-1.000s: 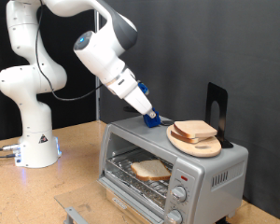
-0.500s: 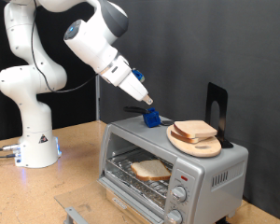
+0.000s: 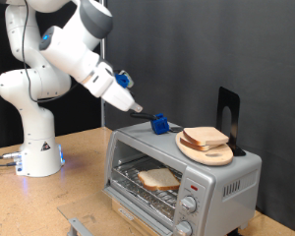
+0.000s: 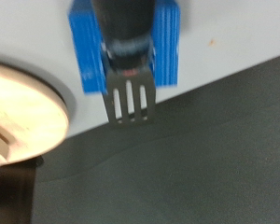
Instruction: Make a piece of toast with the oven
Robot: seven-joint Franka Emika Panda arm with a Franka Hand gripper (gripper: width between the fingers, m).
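A slice of toast (image 3: 159,178) lies on the wire rack inside the silver oven (image 3: 221,182), whose front stands open. Two more slices rest on a round wooden plate (image 3: 208,152) on the oven's top. My gripper (image 3: 134,105) hangs in the air, empty, above and to the exterior view's left of a blue holder (image 3: 159,124) on the oven top. The wrist view shows that blue holder (image 4: 126,47) with a black-handled spatula (image 4: 131,101) in it and the plate's edge (image 4: 23,117). My fingers do not show there.
Two round knobs (image 3: 190,206) sit on the oven's front panel. A black stand (image 3: 227,110) rises behind the plate. The robot base (image 3: 34,147) stands at the exterior view's left on the wooden table (image 3: 84,172). A grey part (image 3: 77,225) lies at the bottom edge.
My gripper was down at the blue holder a second ago. It has pulled up and away towards the exterior view's left, leaving the holder and spatula on the oven top.
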